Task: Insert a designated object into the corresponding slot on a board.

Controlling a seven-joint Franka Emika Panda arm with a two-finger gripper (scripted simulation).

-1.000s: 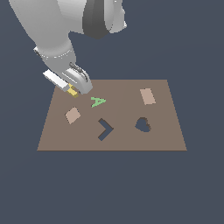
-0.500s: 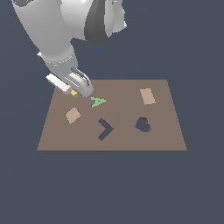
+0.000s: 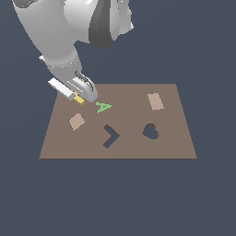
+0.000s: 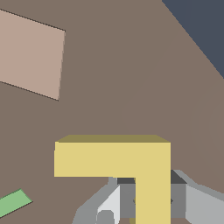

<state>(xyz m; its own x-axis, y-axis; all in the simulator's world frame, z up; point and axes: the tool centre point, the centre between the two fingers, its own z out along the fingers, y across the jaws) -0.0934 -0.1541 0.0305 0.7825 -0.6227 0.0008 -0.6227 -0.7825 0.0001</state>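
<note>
The designated object, a small yellow chevron piece (image 3: pixel 79 99), sits between the fingers of my gripper (image 3: pixel 81 97), which is shut on it. This is over the board (image 3: pixel 133 150), near its far corner on the exterior view's left. The wrist view shows the yellow chevron (image 4: pixel 109 157) large, with one leg clamped by the gripper (image 4: pixel 152 199) between grey fingers (image 4: pixel 199 205). The slot (image 3: pixel 110 136), a dark V-shaped cutout, lies nearer the board's front, apart from the gripper and empty.
A green "A" piece (image 3: pixel 103 107) lies just beside the gripper; its edge shows in the wrist view (image 4: pixel 13 202). Tan square tiles rest at the left (image 3: pixel 76 121) and far right (image 3: pixel 156 101); one appears in the wrist view (image 4: pixel 30 54). A dark heart cutout (image 3: pixel 150 132) is right of the slot.
The gripper, holding the yellow chevron, has shifted slightly toward the exterior view's right, and the arm above it has changed posture. The board's pieces have not moved.
</note>
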